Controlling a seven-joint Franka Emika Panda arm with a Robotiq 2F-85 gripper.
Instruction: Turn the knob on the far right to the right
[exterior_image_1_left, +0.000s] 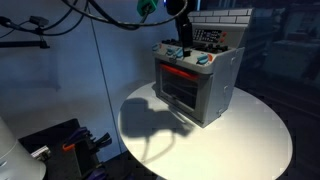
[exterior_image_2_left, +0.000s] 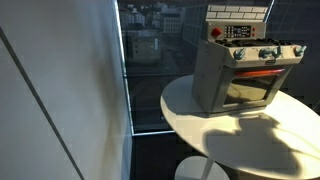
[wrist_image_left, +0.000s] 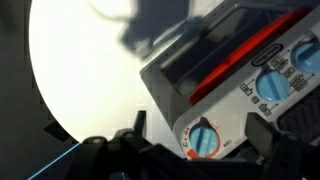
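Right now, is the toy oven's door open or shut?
Shut. In both exterior views the door sits flush in the toy oven front, its red handle up just below the knob row.

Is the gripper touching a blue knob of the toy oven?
Apart. In the wrist view the knob lies between the open gripper's fingers, with panel showing on both sides.
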